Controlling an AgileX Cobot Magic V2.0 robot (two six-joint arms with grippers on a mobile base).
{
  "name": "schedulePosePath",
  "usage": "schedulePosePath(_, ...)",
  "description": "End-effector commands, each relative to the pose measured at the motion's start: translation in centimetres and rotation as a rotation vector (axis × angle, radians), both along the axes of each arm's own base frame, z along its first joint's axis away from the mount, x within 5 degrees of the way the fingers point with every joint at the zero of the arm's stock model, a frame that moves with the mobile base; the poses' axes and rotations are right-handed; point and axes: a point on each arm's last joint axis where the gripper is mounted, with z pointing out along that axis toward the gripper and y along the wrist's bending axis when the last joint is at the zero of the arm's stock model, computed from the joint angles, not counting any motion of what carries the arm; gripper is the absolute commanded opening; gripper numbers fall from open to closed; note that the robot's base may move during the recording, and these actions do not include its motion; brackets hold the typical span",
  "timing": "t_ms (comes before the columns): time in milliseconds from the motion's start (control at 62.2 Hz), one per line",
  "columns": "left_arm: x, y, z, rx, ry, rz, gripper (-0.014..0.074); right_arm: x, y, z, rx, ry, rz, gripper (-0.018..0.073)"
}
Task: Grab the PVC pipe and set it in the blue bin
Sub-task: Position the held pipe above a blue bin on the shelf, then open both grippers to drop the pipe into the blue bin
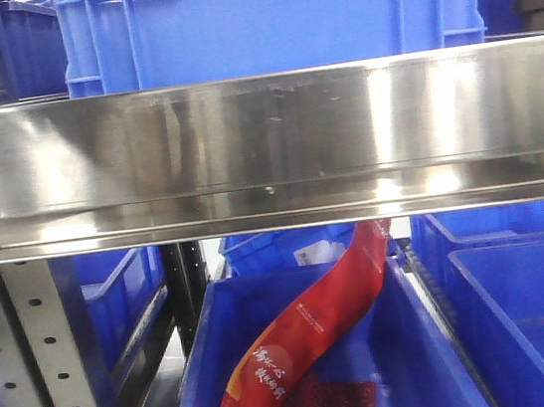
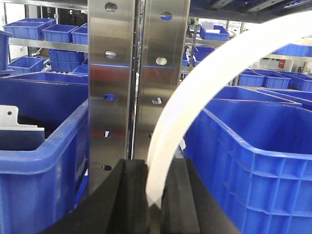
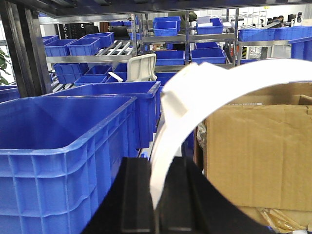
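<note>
Steel racking (image 2: 112, 97) behind: left gripper (image 2: 155, 195) and right gripper (image 3: 157, 195) both clamped on curved white PVC pipe (image 2: 195, 92) arcing toward 2 o'clock; lift clear of blue bin (image 2: 253, 185) rim at 3 o'clock before releasing.

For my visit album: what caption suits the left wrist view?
Left claw grips a white PVC pipe before a steel rack post, between blue bins.

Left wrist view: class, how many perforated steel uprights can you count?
2. The left upright stands mid-frame; the right upright stands close beside it, partly behind the white pipe. Others may lie out of frame.
</note>
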Motion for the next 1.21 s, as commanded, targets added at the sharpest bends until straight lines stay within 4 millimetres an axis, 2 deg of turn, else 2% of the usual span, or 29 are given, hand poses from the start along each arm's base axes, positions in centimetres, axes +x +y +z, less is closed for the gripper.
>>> schedulePosePath(0,-0.1,-0.4,0.3,-0.002,-0.031,-0.032,-0.0111,-0.1,0.0,0.3,-0.004,-0.035,-0.003,-0.0162)
schedulePosePath(209,-0.5,-2.3,0.3,0.002,-0.035,-0.191,-0.0111,-0.1,0.0,0.5,-0.001,-0.049,-0.004,-0.0162)
schedulePosePath(306,-0.6,-2.6,0.9,-0.017,-0.096,-0.22,-0.0111,-0.3,0.1,1.1,0.001,-0.075,0.01,-0.0162)
schedulePosePath(467,0.8,-3.2,1.7,0.011,-0.06,-0.233,-0.0111,0.0,0.9,2.9,-0.045,-0.139,0.075,-0.0162)
schedulePosePath(547,2.1,-3.6,2.8,0.018,-0.027,-0.236,-0.0111,0.7,1.6,3.8,-0.094,-0.147,0.119,-0.0162)
schedulePosePath(708,5.3,-4.9,5.3,0.021,-0.008,-0.248,-0.0111,3.1,3.5,5.6,-0.105,-0.145,0.21,-0.0162)
schedulePosePath(901,9.1,-8.4,7.4,0.053,-0.003,-0.339,-0.0111,7.6,7.0,7.1,-0.11,-0.104,0.317,-0.0162)
schedulePosePath(1062,12.5,-12.1,7.5,0.051,-0.01,-0.411,-0.0111,11.8,10.2,7.6,-0.118,-0.065,0.374,-0.0162)
schedulePosePath(1191,15.6,-13.9,7.6,0.015,-0.016,-0.417,-0.0111,14.7,11.9,7.6,-0.125,-0.039,0.385,-0.0162)
